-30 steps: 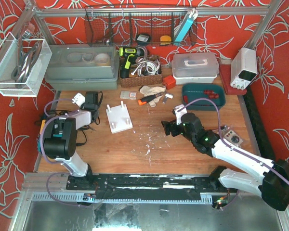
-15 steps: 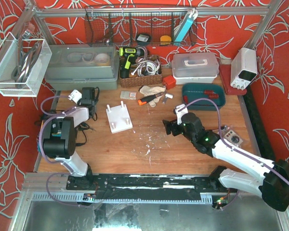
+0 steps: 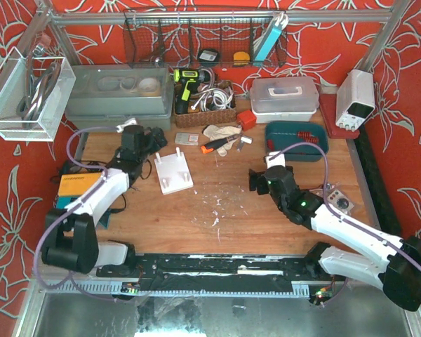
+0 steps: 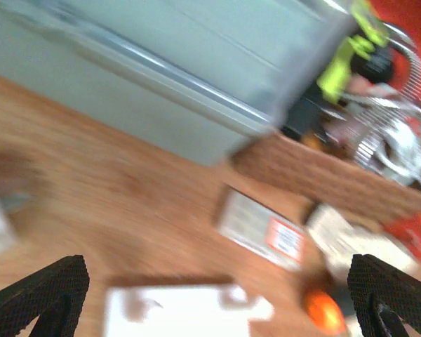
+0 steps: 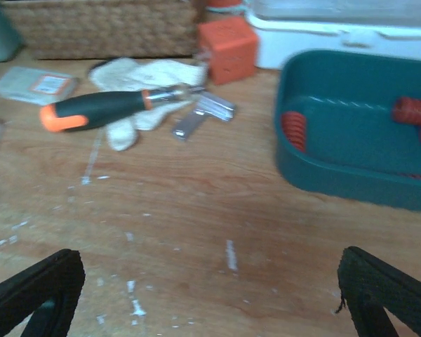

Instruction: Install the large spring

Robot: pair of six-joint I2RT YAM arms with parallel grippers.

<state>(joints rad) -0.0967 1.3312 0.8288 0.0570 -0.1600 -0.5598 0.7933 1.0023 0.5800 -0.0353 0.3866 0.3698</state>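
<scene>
Red-walled wooden table (image 3: pixel 217 210) holds a tray (image 5: pixel 351 186) of springs (image 5: pixel 292 131).

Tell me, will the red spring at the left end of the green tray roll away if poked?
Maybe a little: the red spring is a round coil on its side, so it could roll. The raised walls of the green tray would likely stop it. Its coils suggest it squashes easily.

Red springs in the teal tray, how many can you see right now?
3: one red spring against the left inner wall of the teal tray, two more toward its right, cut off by the picture's edge. More may be hidden there.
</scene>
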